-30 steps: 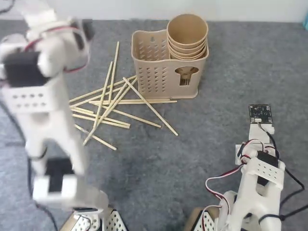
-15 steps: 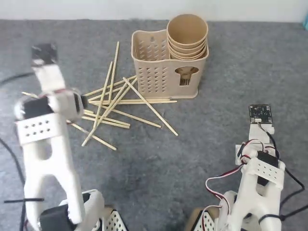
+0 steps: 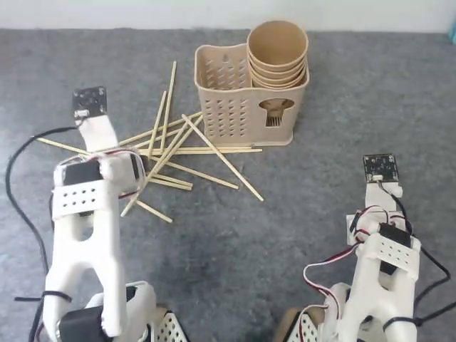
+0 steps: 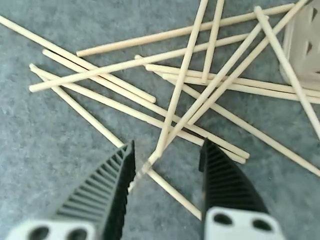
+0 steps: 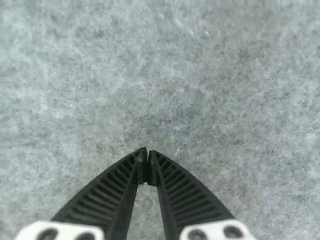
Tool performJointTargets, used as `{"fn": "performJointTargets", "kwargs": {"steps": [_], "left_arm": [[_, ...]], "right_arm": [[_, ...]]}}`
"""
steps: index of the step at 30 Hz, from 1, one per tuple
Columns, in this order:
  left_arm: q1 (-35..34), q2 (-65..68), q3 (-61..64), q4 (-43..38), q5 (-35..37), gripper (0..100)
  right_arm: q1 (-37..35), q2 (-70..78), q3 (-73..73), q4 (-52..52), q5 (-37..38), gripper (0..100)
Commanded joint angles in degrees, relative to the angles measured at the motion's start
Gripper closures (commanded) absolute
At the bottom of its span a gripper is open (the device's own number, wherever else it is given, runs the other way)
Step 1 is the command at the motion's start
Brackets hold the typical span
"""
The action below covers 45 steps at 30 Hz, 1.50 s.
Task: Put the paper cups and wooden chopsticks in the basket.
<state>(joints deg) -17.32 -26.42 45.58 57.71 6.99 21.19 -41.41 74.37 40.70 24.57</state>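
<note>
Left claw (image 4: 168,145) released, jaws spread just above crossed chopsticks (image 4: 180,95), one stick end between them. Left arm (image 3: 89,206) leans forward over left side of pile. Right claw (image 5: 146,152) clenched, empty, over bare grey desk (image 3: 320,142). Right arm (image 3: 381,249) well apart from basket (image 3: 228,107). Cups (image 3: 278,43) stacked in right part of basket. Chopsticks scattered on desk beside basket.

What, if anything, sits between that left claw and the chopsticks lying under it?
Nothing visible does. The left gripper hangs open over the scattered wooden chopsticks, and no other thing lies between them.
</note>
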Motion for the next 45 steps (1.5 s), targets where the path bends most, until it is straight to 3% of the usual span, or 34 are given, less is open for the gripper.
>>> {"fn": "performJointTargets", "kwargs": {"steps": [1,11,22,28,36,45], "left_arm": [[0.09,-2.11,4.44,-8.26,0.88,81],[-3.69,-2.29,12.09,-21.01,0.53,81],[-3.96,-2.37,12.00,-21.10,-1.41,81],[-3.60,-1.58,-3.47,-8.62,-4.66,80],[6.33,13.45,-25.98,10.55,-8.88,81],[7.38,43.52,-49.10,11.34,-11.25,81]], "right_arm": [[-0.66,-1.80,-0.35,0.40,0.97,99.1],[-0.92,-1.80,-0.26,0.22,0.70,99.1],[-0.48,-2.42,0.35,0.66,0.70,99.1],[-0.57,-2.42,0.44,0.57,0.97,99.1],[-0.84,-2.42,0.35,0.48,0.97,99.1],[-0.66,-2.42,0.35,0.57,1.05,99.1]]}}
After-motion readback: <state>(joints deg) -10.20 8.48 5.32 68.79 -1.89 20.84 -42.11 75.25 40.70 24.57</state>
